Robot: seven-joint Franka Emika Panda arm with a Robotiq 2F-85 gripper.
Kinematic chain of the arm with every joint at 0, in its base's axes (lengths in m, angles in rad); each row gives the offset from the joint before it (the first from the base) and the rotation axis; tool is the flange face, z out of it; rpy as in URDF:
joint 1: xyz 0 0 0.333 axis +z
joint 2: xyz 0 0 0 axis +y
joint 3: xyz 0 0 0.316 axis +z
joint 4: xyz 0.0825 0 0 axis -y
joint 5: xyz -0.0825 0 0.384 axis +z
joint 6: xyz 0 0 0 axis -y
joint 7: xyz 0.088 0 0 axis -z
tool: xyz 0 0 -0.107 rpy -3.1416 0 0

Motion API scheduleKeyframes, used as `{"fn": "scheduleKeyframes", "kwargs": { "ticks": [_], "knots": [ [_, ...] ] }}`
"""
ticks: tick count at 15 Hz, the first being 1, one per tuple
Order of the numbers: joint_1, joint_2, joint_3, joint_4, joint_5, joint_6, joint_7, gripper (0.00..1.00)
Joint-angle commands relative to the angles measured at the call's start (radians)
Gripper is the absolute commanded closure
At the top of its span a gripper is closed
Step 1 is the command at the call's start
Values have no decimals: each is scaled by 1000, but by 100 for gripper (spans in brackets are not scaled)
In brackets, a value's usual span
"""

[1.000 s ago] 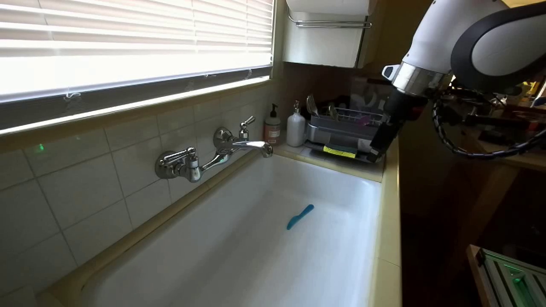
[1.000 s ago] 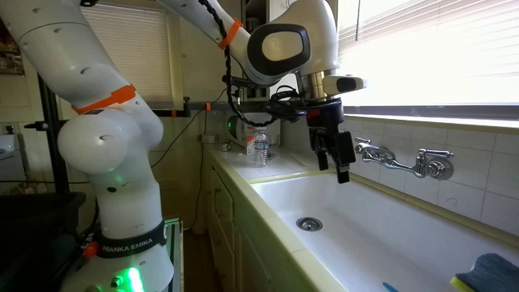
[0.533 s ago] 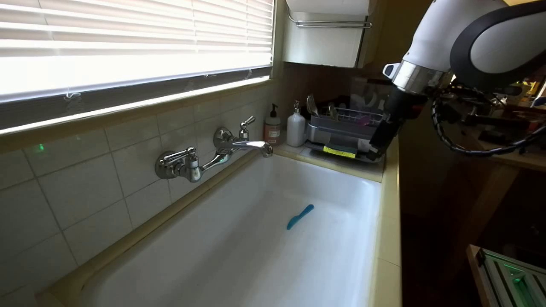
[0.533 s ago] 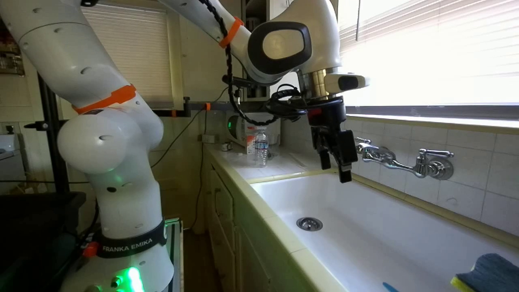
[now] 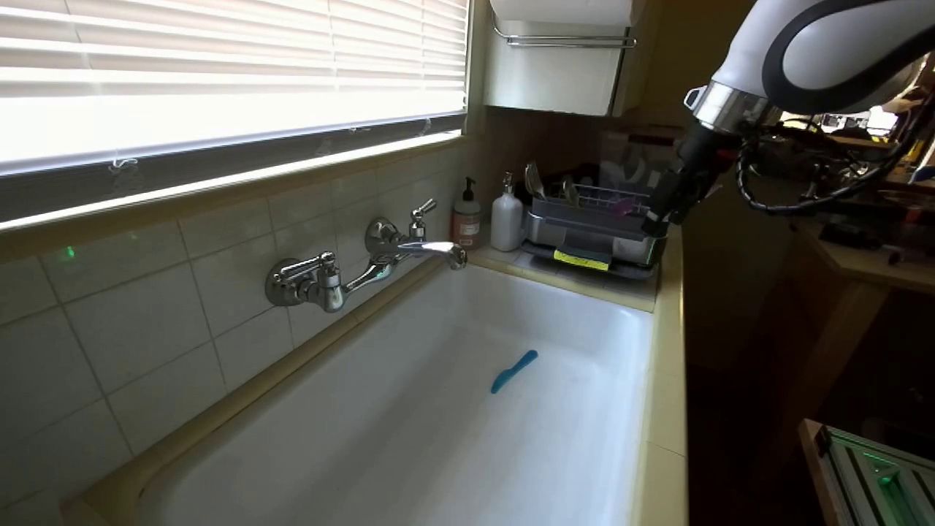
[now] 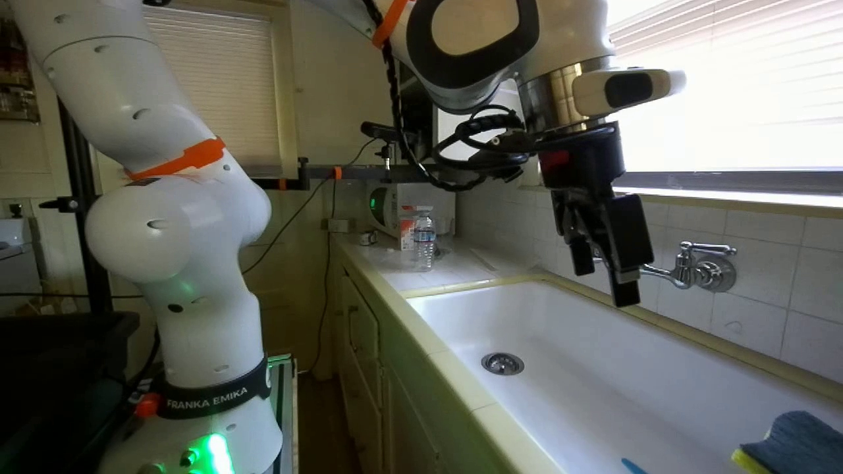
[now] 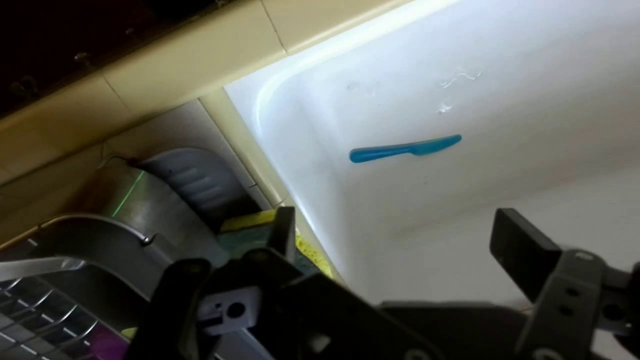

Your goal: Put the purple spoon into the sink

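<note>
1. The purple spoon (image 5: 623,207) is in the dish rack (image 5: 553,212), outside the sink (image 5: 380,438), and shows as a small magenta patch.
2. The corner is dim and the wrist view cuts the patch off at its bottom edge, so I cannot tell its long axis or which end points where.
3. The gripper (image 7: 402,244) has its fingers (image 7: 522,255) wide apart, the white basin visible between them. In an exterior view it tilts downward, fingertips overlapping the rack's right-hand end.
4. A yellow-edged sponge (image 5: 581,260) sits at the rack's foot, on the side facing the sink.
5. A blue knife (image 7: 405,149) lies on the sink floor, handle toward the rack, blade pointing away.
6. The chrome faucet (image 5: 365,275) juts from the tiled wall.
</note>
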Motion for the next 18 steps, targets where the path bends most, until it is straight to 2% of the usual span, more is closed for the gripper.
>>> {"fn": "scheduleKeyframes", "kwargs": {
  "ticks": [1,6,7,9,11,18],
  "knots": [
    [12,79,-44,80,24,14,-118,0],
    [-3,153,-57,164,-44,-18,-255,0],
    [8,164,-73,181,-39,-67,-336,0],
    [1,189,-83,200,-46,-74,-402,0],
    [-1,163,-73,171,-23,-38,-366,0],
    [-9,189,-79,186,-46,-20,-390,0]
  ]
}}
